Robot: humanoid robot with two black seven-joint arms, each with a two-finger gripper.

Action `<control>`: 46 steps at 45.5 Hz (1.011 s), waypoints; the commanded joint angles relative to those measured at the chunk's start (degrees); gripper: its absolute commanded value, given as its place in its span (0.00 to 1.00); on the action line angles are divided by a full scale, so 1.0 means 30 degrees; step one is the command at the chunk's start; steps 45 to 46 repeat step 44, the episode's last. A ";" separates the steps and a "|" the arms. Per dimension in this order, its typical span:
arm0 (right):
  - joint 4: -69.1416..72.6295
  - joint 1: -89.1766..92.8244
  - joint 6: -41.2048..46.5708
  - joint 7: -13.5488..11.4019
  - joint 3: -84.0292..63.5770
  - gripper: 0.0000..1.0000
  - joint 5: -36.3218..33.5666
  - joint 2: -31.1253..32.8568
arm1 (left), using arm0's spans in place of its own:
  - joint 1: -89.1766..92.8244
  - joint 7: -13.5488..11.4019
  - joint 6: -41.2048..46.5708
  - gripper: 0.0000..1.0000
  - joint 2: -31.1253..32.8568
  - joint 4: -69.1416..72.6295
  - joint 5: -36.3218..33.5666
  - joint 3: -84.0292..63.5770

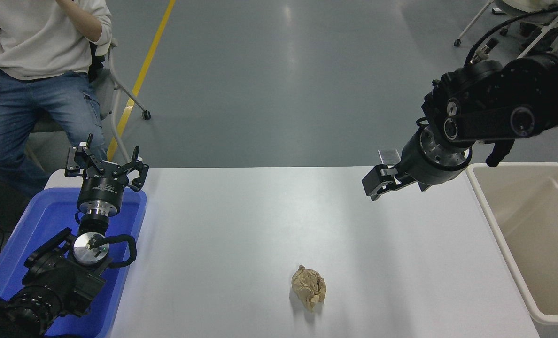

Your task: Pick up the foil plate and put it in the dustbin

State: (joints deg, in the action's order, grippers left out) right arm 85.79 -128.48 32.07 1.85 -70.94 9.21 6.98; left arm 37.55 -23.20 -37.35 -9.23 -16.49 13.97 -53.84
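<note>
A small silvery, foil-like plate shows just beyond the table's far edge in the head view. The cream dustbin (483,197) stands off the table's right end, and the part of its inside that shows holds nothing. My right gripper (375,184) hangs above the table's far right corner, just left of the dustbin and pointing left and down, with nothing seen in it. Its state does not show from this side. My left gripper (105,165) is parked open above the far end of the blue tub (133,234).
A crumpled brown paper wad (309,293) lies on the white table (260,220) near the front middle. A person (34,70) sits on a chair beyond the table's far left corner. Chair legs (476,23) stand on the floor at the top right.
</note>
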 commanded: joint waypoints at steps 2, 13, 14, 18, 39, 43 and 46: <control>0.0524 -0.1324 0.3078 0.0058 -0.0464 1.00 -0.0227 0.0076 | -0.0006 0.0000 0.0000 0.99 -0.0001 -0.0012 0.0000 0.0016; 0.0553 -0.1822 0.4311 0.0116 -0.0317 1.00 -0.2248 0.0076 | -0.0006 0.0000 0.0000 0.99 -0.0001 -0.0012 0.0000 0.0016; 0.0553 -0.1823 0.4311 0.0116 -0.0317 1.00 -0.2336 0.0076 | -0.0006 0.0000 0.0029 0.99 -0.0001 0.0017 0.0000 0.0016; 0.0524 -0.1823 0.4311 0.0116 -0.0347 1.00 -0.2395 0.0076 | -0.0006 0.0000 0.0029 0.99 -0.0001 -0.0012 0.0000 0.0016; 0.0465 -0.1793 0.4311 0.0087 -0.0259 1.00 -0.2424 0.0046 | -0.0006 0.0000 0.0029 0.99 -0.0001 0.0017 0.0000 0.0016; 0.0436 -0.1735 0.4311 0.0087 -0.0229 1.00 -0.2395 0.0046 | -0.0006 0.0000 0.0029 0.99 -0.0001 -0.0012 0.0000 0.0016; 0.0436 -0.1735 0.4311 0.0116 -0.0229 1.00 -0.2395 0.0046 | -0.0006 0.0000 0.0029 0.99 -0.0001 -0.0012 0.0000 0.0016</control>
